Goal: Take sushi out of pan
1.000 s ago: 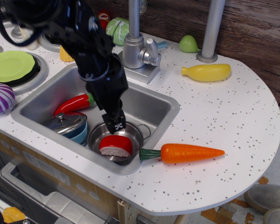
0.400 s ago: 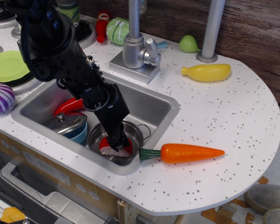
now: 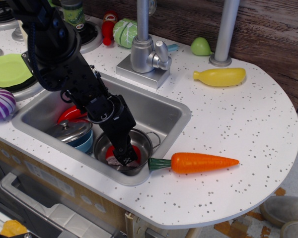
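Note:
The pan [image 3: 148,140], a small shiny steel pot with loop handles, stands in the sink's front right corner. The sushi [image 3: 111,156] lies inside it; only slivers of its red top show on either side of my gripper. My gripper [image 3: 126,157] reaches down into the pan, with its tip on the middle of the sushi. The black arm hides most of the sushi, and I cannot see how the fingers stand.
A blue pot with a steel lid [image 3: 72,131] and a red chili [image 3: 69,114] sit in the sink [image 3: 159,111], left of the pan. A carrot [image 3: 201,162] lies on the counter right of the pan. The faucet [image 3: 144,49] stands behind the sink, with a yellow squash [image 3: 219,76] further right.
My gripper has come down from just above the pan's far rim into the pan and onto the sushi, which is now mostly covered. The arm has swung lower and to the left.

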Available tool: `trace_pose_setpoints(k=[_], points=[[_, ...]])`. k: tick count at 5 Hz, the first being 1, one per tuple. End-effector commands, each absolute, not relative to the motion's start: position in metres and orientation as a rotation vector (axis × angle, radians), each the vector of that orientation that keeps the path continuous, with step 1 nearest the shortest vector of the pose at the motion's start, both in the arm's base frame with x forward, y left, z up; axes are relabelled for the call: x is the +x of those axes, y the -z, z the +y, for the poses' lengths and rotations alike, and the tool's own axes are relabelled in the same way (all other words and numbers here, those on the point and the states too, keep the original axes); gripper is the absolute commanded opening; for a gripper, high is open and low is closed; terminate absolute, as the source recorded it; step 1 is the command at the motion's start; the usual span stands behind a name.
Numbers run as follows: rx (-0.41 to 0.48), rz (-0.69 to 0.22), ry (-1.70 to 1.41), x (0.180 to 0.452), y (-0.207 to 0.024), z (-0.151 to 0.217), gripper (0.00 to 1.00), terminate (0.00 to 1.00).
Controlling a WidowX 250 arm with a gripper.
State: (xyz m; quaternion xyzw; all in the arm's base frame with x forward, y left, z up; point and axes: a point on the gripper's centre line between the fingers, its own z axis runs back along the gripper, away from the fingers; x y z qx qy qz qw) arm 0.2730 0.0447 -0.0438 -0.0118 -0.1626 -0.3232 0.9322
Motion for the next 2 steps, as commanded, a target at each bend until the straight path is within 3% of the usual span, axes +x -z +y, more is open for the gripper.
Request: trace_pose_setpoints(k=[1,2], points=[[-0.026,-0.356,0.659,0.2767,0.0454,0.0533,1.0,0.0],[-0.042,-0.337,0.624,0.2766,0.0446,0.053,0.0,0.0]])
